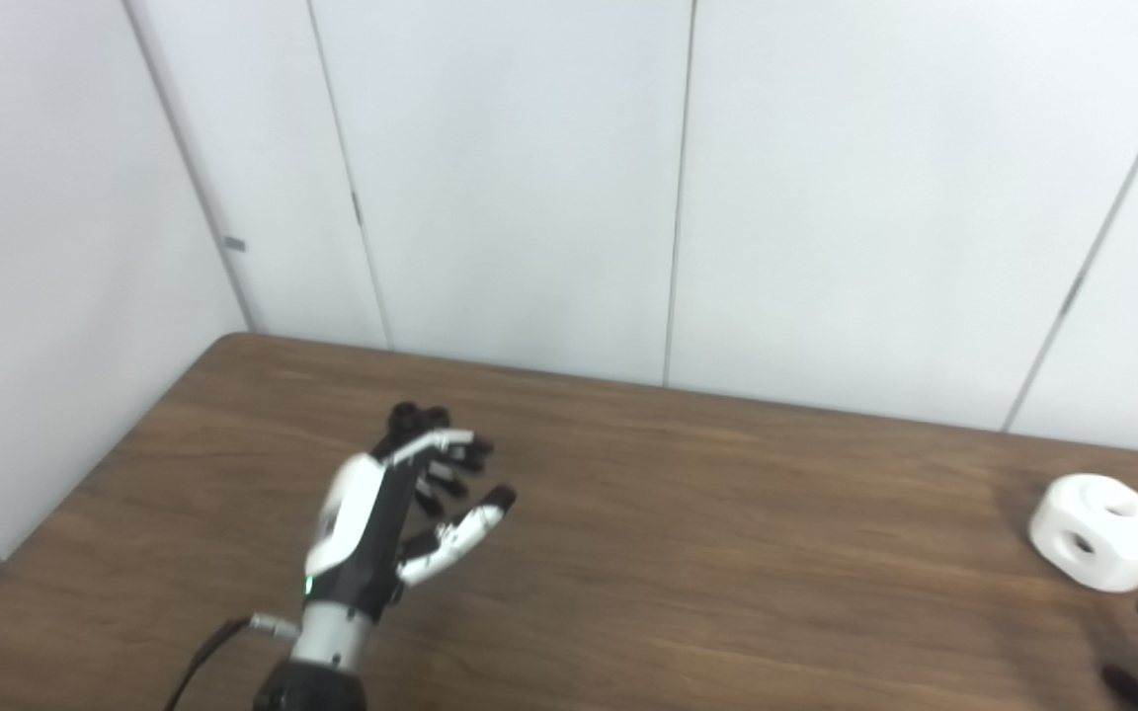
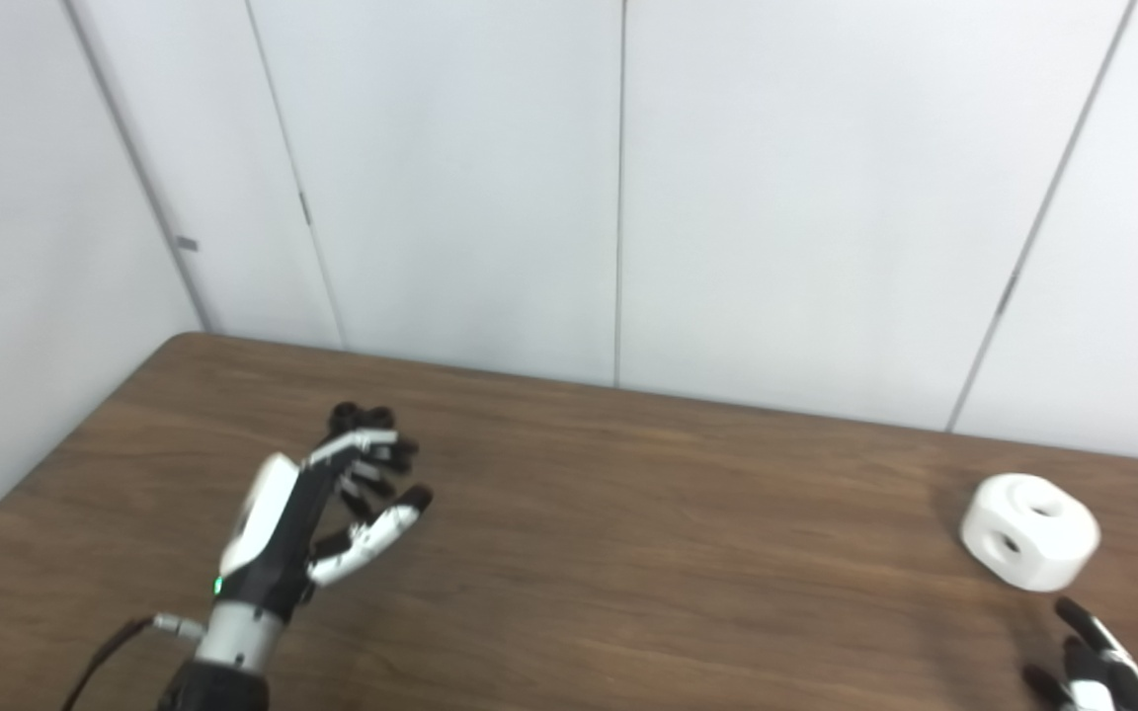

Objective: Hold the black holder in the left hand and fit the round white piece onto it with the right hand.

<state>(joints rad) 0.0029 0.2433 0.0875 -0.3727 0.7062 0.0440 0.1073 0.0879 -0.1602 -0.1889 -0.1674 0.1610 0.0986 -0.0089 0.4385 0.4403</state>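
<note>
The black holder (image 1: pixel 417 416) is a small dark knobbed piece on the table, mostly hidden behind my left hand's fingertips. My left hand (image 1: pixel 386 518) hovers just in front of it with fingers and thumb spread and slightly curled, holding nothing. The round white piece (image 1: pixel 1102 530), a chunky puck with round holes, lies on the table at the far right. Only the fingertips of my right hand (image 2: pixel 1088 667) show at the bottom right corner. They are apart and empty, just short of the white piece.
The brown wooden table (image 1: pixel 688 553) runs up to white wall panels (image 1: pixel 529 197) at the back and on the left. A cable (image 1: pixel 208 652) trails from my left wrist.
</note>
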